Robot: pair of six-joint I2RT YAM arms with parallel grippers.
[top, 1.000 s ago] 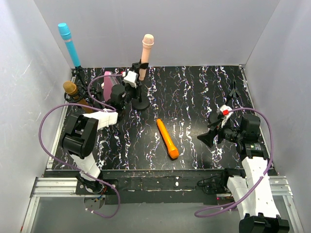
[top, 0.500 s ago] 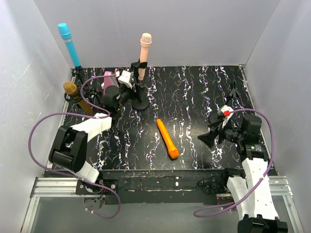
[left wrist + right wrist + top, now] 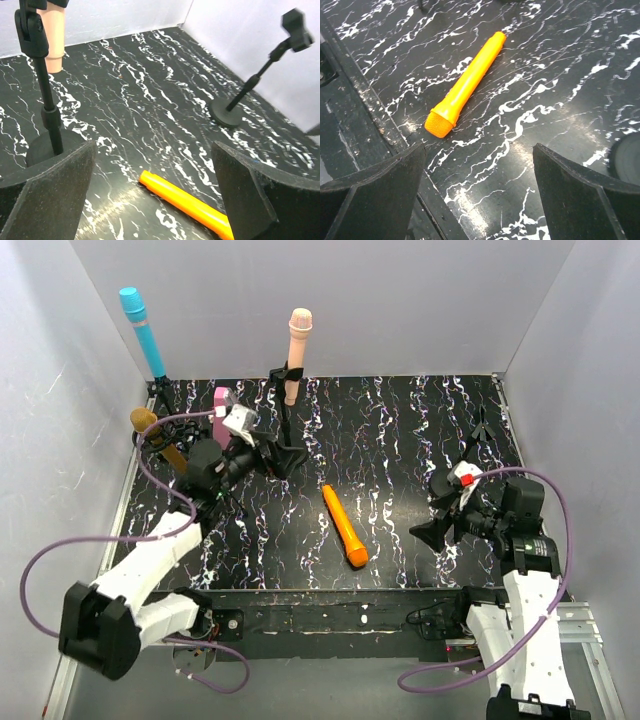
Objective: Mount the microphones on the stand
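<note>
Black marbled tabletop (image 3: 400,470): orange microphone (image 3: 344,527) lies loose at frame centre; empty stand (image 3: 225,112) at upper right. Left gripper (image 3: 154,170) and right gripper (image 3: 479,165) both spread, holding nothing. Risk: an off-centre pinch may roll the round body away; pressing it in may tip the stand.

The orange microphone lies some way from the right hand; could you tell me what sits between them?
Only bare marbled tabletop lies between the orange microphone and the right hand, as the top external view shows.
</note>
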